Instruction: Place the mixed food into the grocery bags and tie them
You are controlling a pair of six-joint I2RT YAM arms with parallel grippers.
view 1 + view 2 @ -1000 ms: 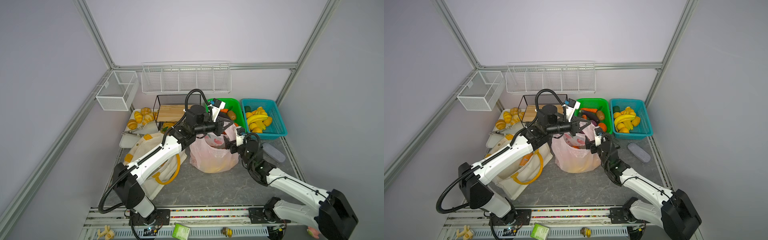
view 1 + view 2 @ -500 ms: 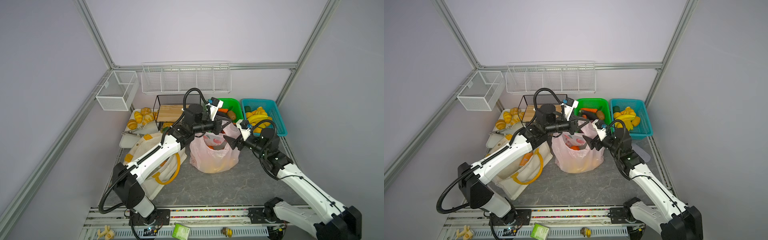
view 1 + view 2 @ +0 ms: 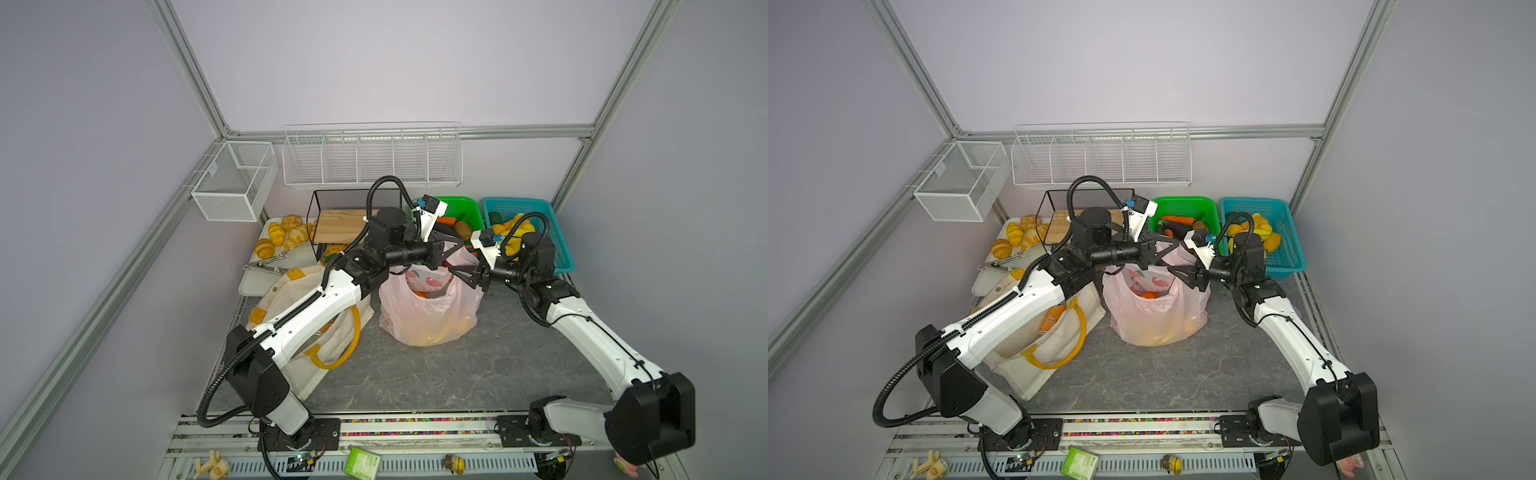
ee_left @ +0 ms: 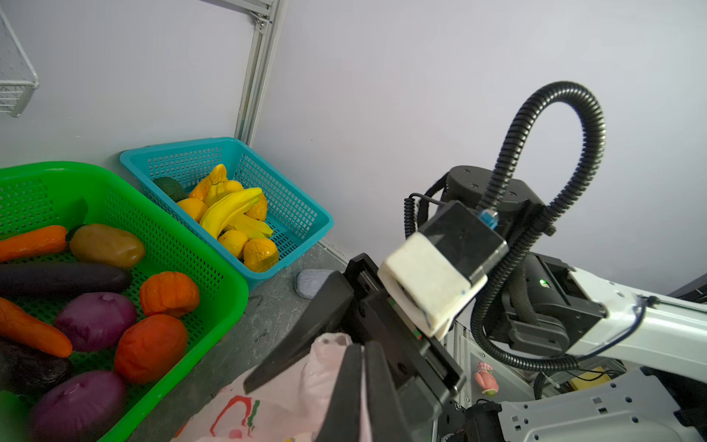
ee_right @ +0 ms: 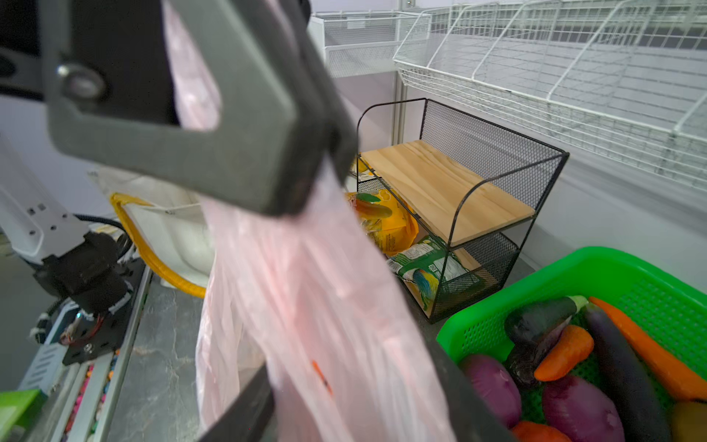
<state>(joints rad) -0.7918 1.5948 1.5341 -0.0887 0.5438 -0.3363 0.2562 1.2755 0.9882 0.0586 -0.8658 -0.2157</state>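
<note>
1. Pinching a handle of the pink bag (image 3: 428, 316), the left claw (image 3: 455, 246) is clamped shut, holding it up for tying.
2. Right claw (image 3: 459, 274) straddles the plastic beside it, jaws apart.
3. Bag stands mid-worktop (image 3: 457, 374), fruit (image 3: 420, 294) inside.

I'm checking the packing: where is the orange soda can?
In a top view the can sits in the open tote on the left, beside the pink bag, tucked under the left arm.

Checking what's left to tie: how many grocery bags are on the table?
2: the pink plastic bag mid-table, and the canvas tote beside it, partly under the left arm.
</note>
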